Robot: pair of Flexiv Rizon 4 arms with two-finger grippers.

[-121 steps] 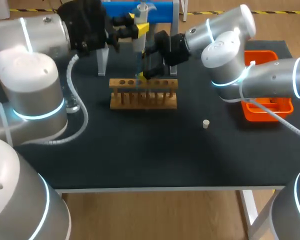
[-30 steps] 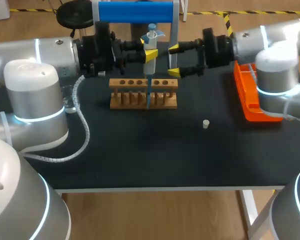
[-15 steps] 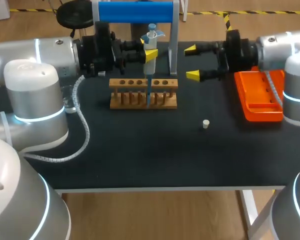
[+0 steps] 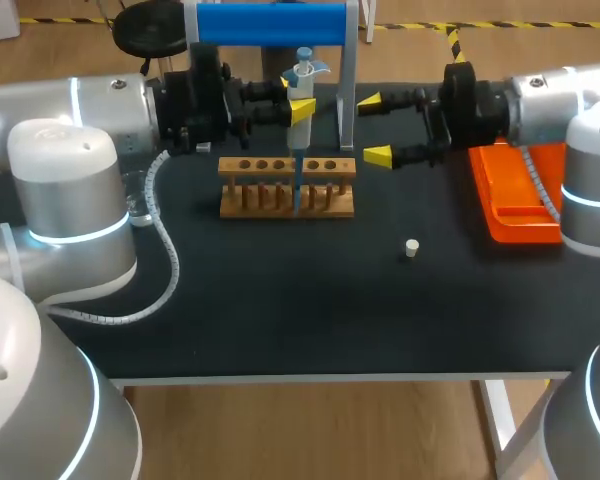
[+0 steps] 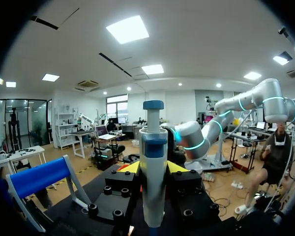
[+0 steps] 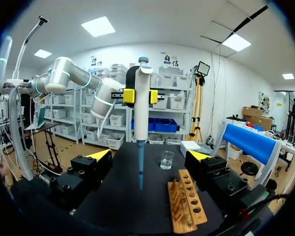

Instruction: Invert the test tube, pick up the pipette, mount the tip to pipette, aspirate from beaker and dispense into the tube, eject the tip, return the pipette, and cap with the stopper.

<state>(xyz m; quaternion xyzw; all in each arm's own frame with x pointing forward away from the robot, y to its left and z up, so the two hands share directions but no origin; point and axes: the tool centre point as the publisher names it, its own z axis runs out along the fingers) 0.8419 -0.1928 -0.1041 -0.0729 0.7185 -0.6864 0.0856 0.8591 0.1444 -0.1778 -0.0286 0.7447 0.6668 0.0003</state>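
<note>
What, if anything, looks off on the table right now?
Nothing stands out. The pipette is upright in the left gripper, its tip by the wooden rack. The right gripper is open, clear of both. The stopper lies alone on the mat, apart from the rack; no spill shows.

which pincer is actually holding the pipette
The left pincer: its yellow tips are shut on the pipette. The right pincer is open, with nothing between its fingers.
</note>
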